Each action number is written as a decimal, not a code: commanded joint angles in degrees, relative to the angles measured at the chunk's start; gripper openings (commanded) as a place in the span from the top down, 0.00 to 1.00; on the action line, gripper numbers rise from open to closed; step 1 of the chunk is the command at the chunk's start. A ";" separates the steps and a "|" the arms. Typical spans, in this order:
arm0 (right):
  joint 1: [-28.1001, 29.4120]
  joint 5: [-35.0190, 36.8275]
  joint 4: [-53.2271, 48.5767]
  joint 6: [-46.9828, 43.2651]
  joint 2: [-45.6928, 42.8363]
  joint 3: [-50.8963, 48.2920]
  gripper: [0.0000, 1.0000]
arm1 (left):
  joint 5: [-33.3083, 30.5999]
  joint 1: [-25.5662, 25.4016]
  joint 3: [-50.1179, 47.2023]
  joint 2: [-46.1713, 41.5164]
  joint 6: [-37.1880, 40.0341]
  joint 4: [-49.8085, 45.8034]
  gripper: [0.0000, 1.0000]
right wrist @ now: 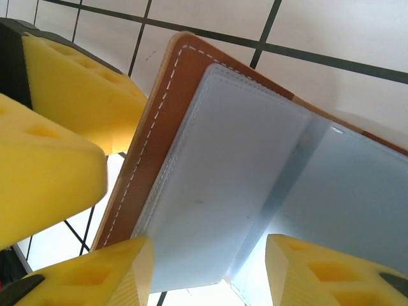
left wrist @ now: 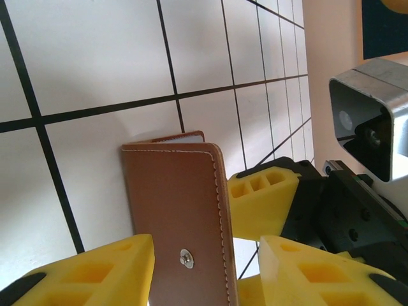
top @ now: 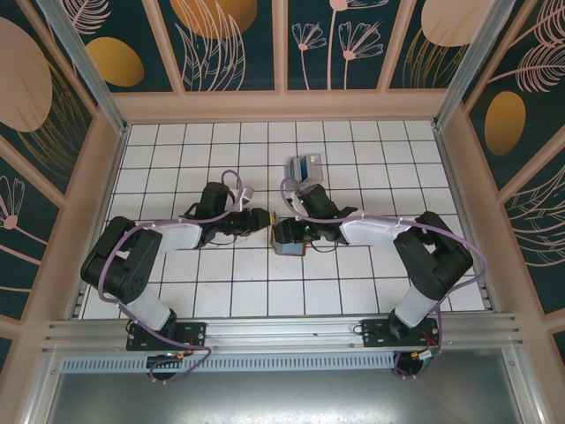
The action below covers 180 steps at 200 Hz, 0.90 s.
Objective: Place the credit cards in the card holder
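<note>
The card holder (top: 288, 238) lay mid-surface (top: 221, 291) between both tools. The left tool (left wrist: 205, 252) stood released, a gap beside the holder; the right tool (right wrist: 209, 255) straddled its clear sleeves (right wrist: 217, 178), grip not determinable. The credit cards (top: 306, 167) lay just beyond on the far side, nearer the right arm (top: 388, 234)

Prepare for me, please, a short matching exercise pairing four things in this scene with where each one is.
1 small blue plastic credit cards
2 reddish-brown leather card holder
3 milky clear plastic sleeves
4 round silver snap stud

A inside the holder
B on the holder's outer face
C far side of the white tiled table
D table's middle

Pairs: 1-C, 2-D, 3-A, 4-B
</note>
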 commanded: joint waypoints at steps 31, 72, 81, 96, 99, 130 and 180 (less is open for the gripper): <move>0.26 -0.79 5.56 2.70 1.10 -0.92 0.49 | 0.55 0.26 1.56 3.21 2.47 -0.14 0.68; 0.12 -0.05 6.26 3.89 0.90 -1.51 0.51 | -0.24 0.27 1.66 3.08 3.73 -1.71 0.93; 0.17 0.44 6.21 3.74 0.66 -1.89 0.51 | -0.49 0.25 1.60 2.69 3.91 -1.81 0.94; 0.08 1.33 5.79 3.78 0.24 -2.43 0.52 | 0.21 0.26 1.82 2.01 3.36 -1.47 0.91; 0.01 1.44 5.75 3.85 0.10 -2.57 0.52 | 0.34 0.21 1.82 1.89 3.11 -1.40 0.90; -0.12 0.60 5.79 3.83 -0.05 -2.74 0.51 | 0.09 0.25 0.83 -0.25 1.74 0.30 0.87; -0.01 -1.34 9.39 9.02 -3.37 -3.33 0.46 | -0.30 0.25 -0.74 -1.49 0.32 1.59 1.00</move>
